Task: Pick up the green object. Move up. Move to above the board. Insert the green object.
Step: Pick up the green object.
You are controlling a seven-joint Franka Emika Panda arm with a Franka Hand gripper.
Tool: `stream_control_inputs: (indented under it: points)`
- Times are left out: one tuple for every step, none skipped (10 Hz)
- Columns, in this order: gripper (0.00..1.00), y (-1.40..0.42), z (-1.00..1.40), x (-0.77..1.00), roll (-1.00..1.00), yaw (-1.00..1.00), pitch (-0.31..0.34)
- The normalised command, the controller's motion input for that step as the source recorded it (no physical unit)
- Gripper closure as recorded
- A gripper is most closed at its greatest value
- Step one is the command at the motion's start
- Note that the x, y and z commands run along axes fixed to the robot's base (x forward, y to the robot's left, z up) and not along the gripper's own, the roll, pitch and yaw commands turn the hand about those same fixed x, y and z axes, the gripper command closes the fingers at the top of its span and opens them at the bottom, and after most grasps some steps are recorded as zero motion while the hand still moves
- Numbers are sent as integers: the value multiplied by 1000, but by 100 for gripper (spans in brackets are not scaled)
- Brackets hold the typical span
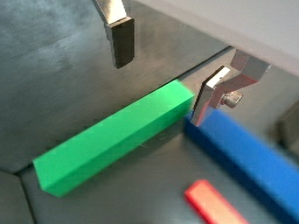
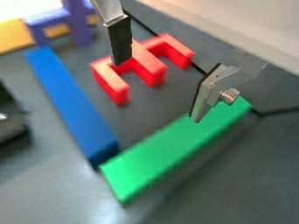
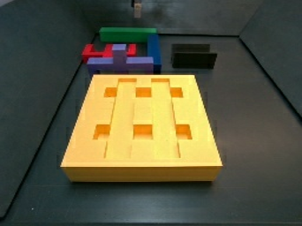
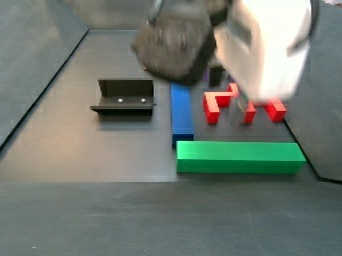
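The green object (image 1: 111,140) is a long green bar lying flat on the dark floor; it also shows in the other wrist view (image 2: 176,153) and in both side views (image 3: 127,34) (image 4: 241,156). My gripper (image 1: 162,92) is open and empty. It hangs above one end of the bar, with one finger (image 1: 121,44) in front of the tray wall and the other finger (image 1: 211,98) by the bar's end corner. It also shows in the other wrist view (image 2: 159,90), where nothing is between the fingers. The board (image 3: 147,124) is a large orange slab with six square holes, lying nearer in a side view.
A long blue bar (image 2: 70,101) lies beside the green bar, at right angles to it (image 4: 182,110). A red E-shaped piece (image 2: 140,66) and a purple piece (image 2: 76,22) lie close by. The black fixture (image 3: 195,56) stands beside the pieces (image 4: 123,97). Tray walls rise around the floor.
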Motion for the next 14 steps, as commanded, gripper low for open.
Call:
stream_control_inputs:
  points:
    - [0,206,-566,-334,-117,-386,-116]
    - [0,83,-497,-151,-117,-240,-156]
    - [0,83,-423,-60,-81,-231,-116]
    - [0,137,-411,-14,-54,-274,-61]
    - [0,234,-374,0,-53,-246,-31]
    - [0,274,-309,-74,-84,-166,-56]
    - [0,174,-186,-140,-141,-74,-121]
    - [0,51,-151,-263,-129,-40,-166]
    - [0,0,-160,-211,-130,-20,-191]
    - [0,0,-140,-103,-97,-23,-164]
    - [0,6,-226,-46,-67,-11,-117]
    - [0,80,-277,-3,-119,-29,-130]
    - [0,134,-331,-31,-141,-54,-140]
    - [0,154,-266,-40,-171,-57,-140]
